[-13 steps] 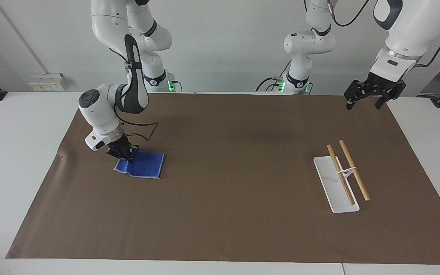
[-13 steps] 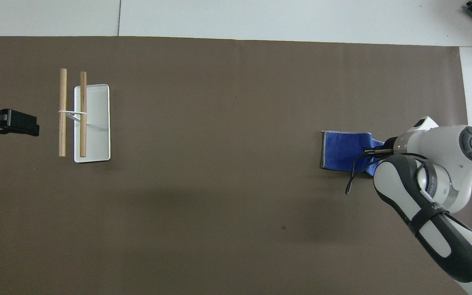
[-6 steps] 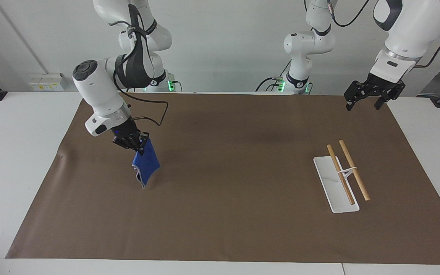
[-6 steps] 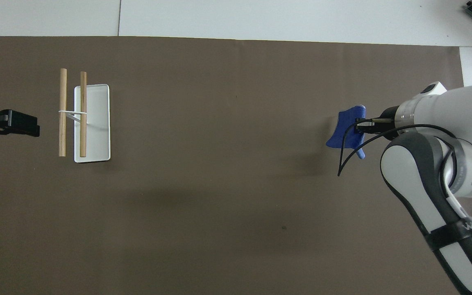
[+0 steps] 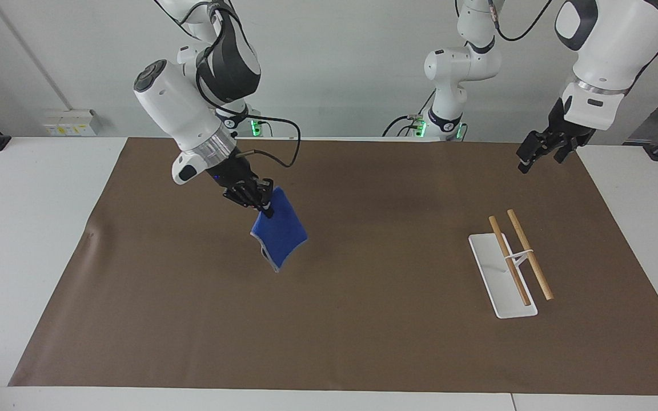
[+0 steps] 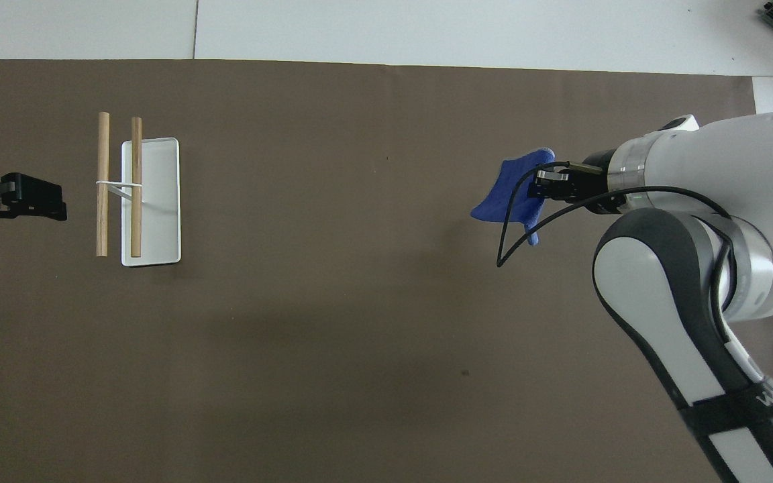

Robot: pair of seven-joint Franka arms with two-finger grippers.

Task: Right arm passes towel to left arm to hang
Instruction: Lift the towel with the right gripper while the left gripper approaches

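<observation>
Presently the right gripper [image 5: 260, 201] is clenched on one upper corner of the towel [image 5: 279, 233], with the fingers pinching the cloth between them. It is raised over the brown mat [image 5: 329, 319], toward the right arm's end of the table. The towel hangs free below the fingers, clear of the mat, its lower corner pointing down and a thin pale edge showing along the bottom. In the overhead view the cloth [image 6: 510, 194] shows as a crumpled blue shape at the gripper's tip [image 6: 539, 186]. The right arm [image 5: 183, 114] slopes down to the wrist, and a loose black cable [image 5: 283, 145] loops beside it.

The left gripper [image 5: 543, 153] hangs in the air over the mat's edge at the left arm's end of the table, holding nothing; its fingers are parted wide. The left arm [image 5: 609, 51] waits there. Farther from the robots than that gripper, a white rack [image 5: 497, 285] with two wooden rails [image 5: 529, 254] stands on the mat, well apart from the towel.
</observation>
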